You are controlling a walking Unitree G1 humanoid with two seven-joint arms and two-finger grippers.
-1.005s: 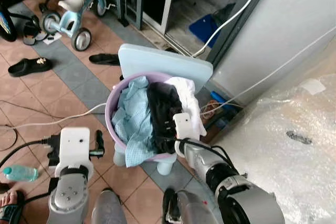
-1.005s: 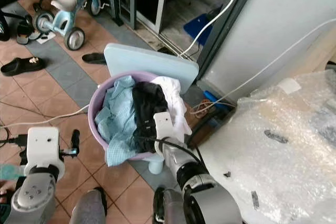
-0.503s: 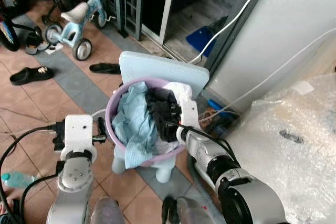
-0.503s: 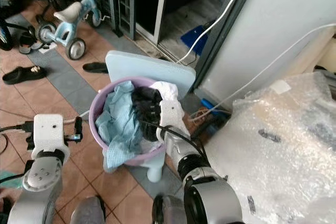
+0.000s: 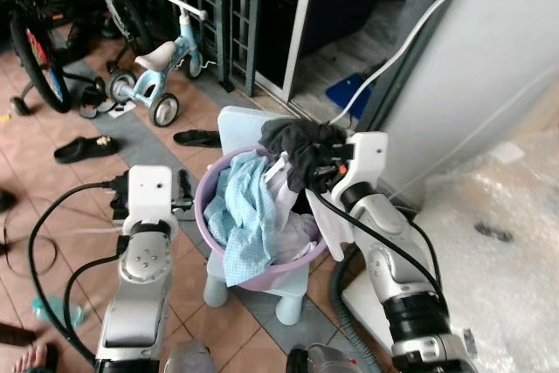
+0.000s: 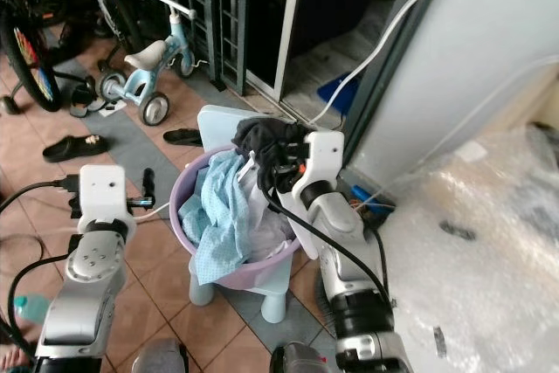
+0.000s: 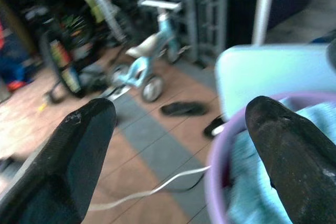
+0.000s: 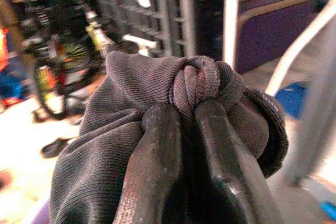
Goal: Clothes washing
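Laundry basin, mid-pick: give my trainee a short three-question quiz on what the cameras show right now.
1. True or false: the right gripper is shut on the dark garment.
2. Multiple choice: the purple basin stands on (A) bare floor, (B) a pale blue child's chair, (C) the plastic-wrapped bulk.
3. Fill in: the left gripper hovers beside the basin with its jaws ____.

Key
1. True. The wrist view shows cloth bunched between closed jaws, lifted above the basin.
2. B. The chair's legs show below and its back behind the basin.
3. Open, holding nothing.
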